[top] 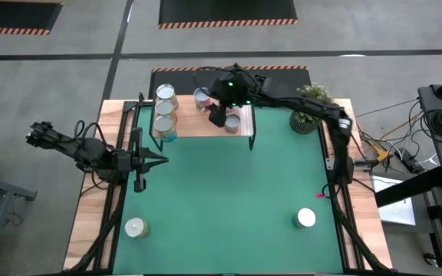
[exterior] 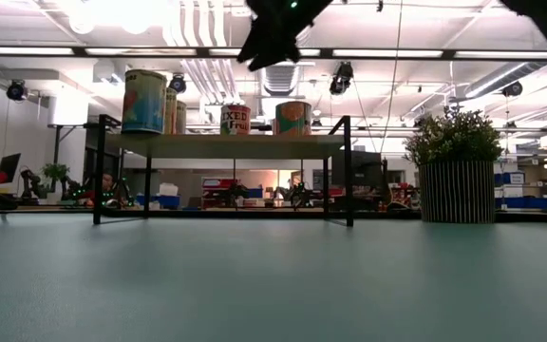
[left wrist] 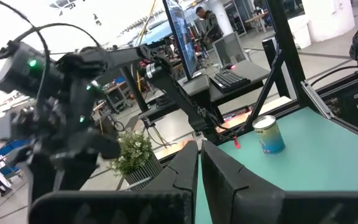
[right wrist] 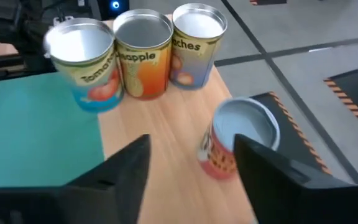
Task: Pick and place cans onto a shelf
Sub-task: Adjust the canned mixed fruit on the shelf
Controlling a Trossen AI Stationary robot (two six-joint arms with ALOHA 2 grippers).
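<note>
The shelf (top: 198,127) stands at the far side of the green table on black legs. Three cans (right wrist: 143,53) stand upright in a row at its left end. A reddish can (right wrist: 235,140) stands near its far edge and another can (top: 234,121) near its right end. Two more cans stand on the table, one near left (top: 135,228) and one near right (top: 305,218). My right gripper (right wrist: 191,171) hovers open above the shelf with nothing between its fingers. My left gripper (top: 156,161) is shut and waits at the table's left, pointing level.
A small potted plant (top: 310,107) stands at the far right, beside the shelf's right end. The green mat (top: 229,199) between the shelf and the near edge carries only the two loose cans. Wooden borders run along the table's left and right sides.
</note>
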